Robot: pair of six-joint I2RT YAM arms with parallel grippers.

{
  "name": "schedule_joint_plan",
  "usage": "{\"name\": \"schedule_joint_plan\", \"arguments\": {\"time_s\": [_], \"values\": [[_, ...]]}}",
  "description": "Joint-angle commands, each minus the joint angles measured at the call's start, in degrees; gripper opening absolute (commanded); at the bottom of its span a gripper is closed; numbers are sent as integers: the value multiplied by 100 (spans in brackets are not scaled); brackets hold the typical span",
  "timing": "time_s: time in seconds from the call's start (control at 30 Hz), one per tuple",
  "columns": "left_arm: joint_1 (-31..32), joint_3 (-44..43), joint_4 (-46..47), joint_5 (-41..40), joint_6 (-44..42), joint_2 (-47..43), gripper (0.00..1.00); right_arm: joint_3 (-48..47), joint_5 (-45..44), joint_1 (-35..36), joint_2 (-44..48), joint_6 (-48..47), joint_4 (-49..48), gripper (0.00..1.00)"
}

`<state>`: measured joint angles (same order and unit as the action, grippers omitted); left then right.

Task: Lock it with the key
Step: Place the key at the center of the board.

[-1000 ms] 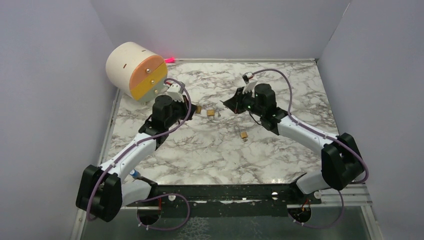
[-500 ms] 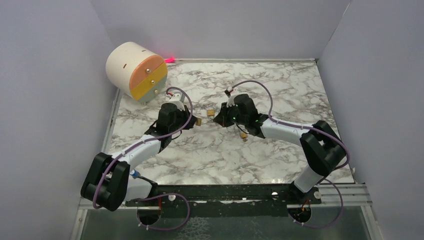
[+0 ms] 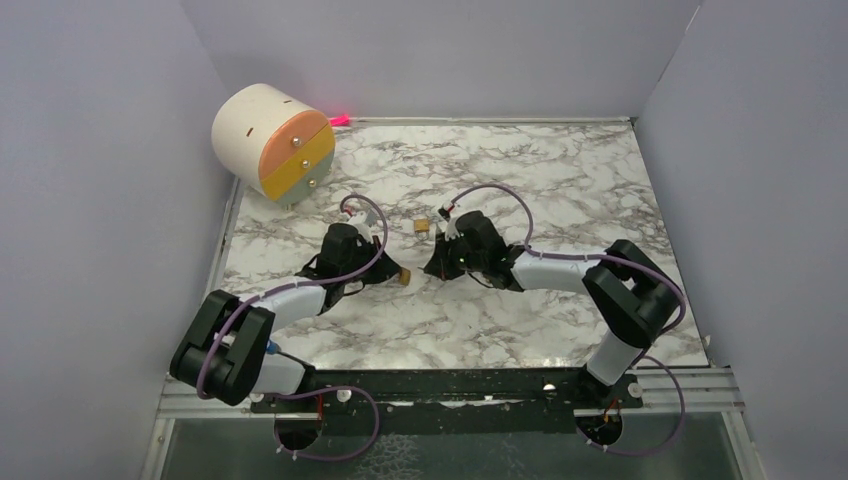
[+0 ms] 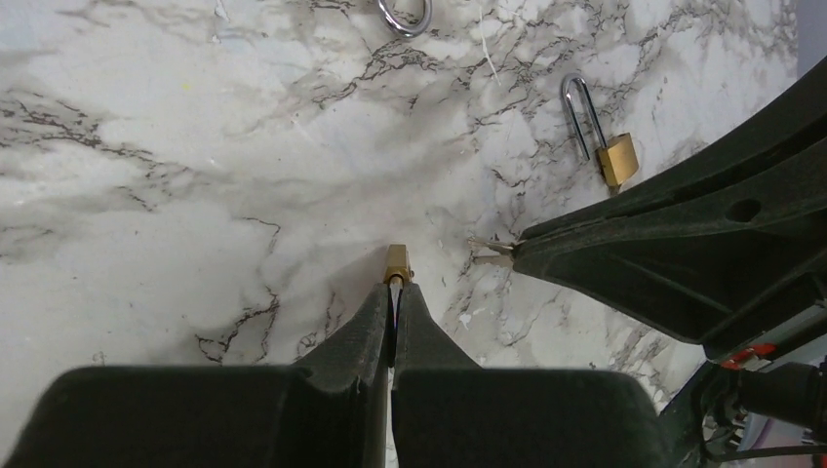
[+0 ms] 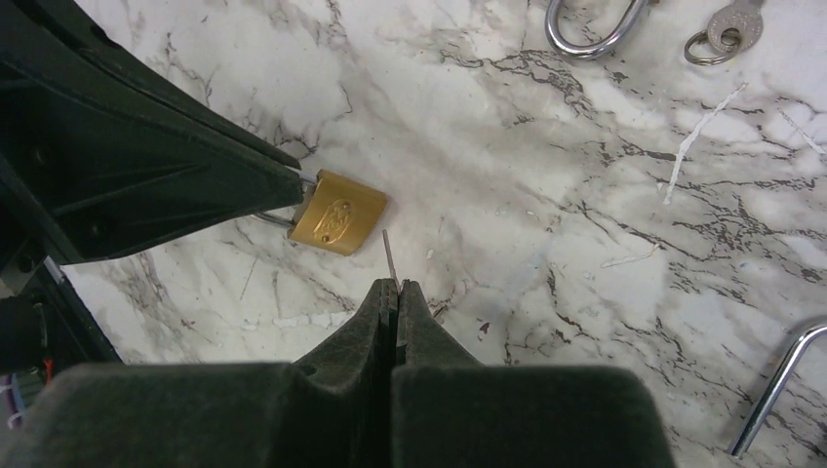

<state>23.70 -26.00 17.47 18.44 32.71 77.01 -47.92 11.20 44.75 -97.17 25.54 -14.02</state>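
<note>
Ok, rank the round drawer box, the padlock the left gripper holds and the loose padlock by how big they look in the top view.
1. Round drawer box: by far the largest.
2. Held padlock and loose padlock: both are small brass specks, too alike to rank.

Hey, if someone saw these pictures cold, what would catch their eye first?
Two arms meet tip to tip at the middle of the marble table: the left gripper is shut on a small brass padlock, the right gripper on a thin key just short of it. After that, the round cream drawer box with coloured fronts in the far left corner.
</note>
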Motion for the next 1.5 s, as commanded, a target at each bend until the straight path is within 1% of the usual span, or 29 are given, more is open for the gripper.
{"name": "schedule_joint_plan", "arguments": {"time_s": [0.0, 0.17, 0.3, 0.43, 0.53, 0.67, 0.73, 0.87, 0.9, 0.97, 1.0, 1.03, 1.07, 1.1, 1.23, 1.3, 1.47], "values": [[17, 26, 205, 285, 151, 82, 0, -68, 115, 80, -278, -6, -162, 1], [21, -71, 204, 388, 84, 368, 0, -271, 221, 184, -625, -83, -101, 1], [20, -51, 181, 260, 33, 321, 1, -336, 220, 216, -748, -93, 22, 1], [21, -113, -139, -70, -115, 222, 8, -296, 198, 235, -747, -114, 114, 2], [20, -127, -248, -247, -176, 156, 16, -270, 205, 259, -720, -183, 154, 14], [21, -124, -377, -472, -168, 38, 26, -296, 92, 262, -651, -291, 320, 34], [25, -124, -438, -609, -202, -20, 31, -312, 84, 259, -576, -358, 341, 39], [22, -272, -773, -800, -343, -77, 43, -459, 80, 260, -455, -502, 504, 45], [21, -301, -818, -812, -344, -110, 47, -494, 83, 262, -419, -525, 538, 47], [21, -337, -859, -843, -344, -175, 73, -554, 88, 257, -327, -563, 588, 51], [23, -361, -875, -868, -333, -203, 80, -593, 92, 261, -277, -581, 613, 56], [21, -388, -909, -890, -335, -221, 82, -647, 88, 261, -226, -611, 651, 61], [20, -429, -945, -911, -335, -236, 92, -716, 69, 255, -173, -619, 698, 65], [20, -470, -970, -923, -342, -250, 98, -796, 22, 256, -108, -629, 746, 66], [21, -651, -1107, -1106, -354, -463, 99, -1175, -431, 241, 282, -921, 1015, 72], [22, -779, -1290, -1195, -406, -668, 98, -1319, -567, 156, 521, -1059, 1133, 73], [22, -1090, -1694, -1392, -684, -1142, 99, -1230, -617, -368, 1128, -1174, 1330, 75]]}}
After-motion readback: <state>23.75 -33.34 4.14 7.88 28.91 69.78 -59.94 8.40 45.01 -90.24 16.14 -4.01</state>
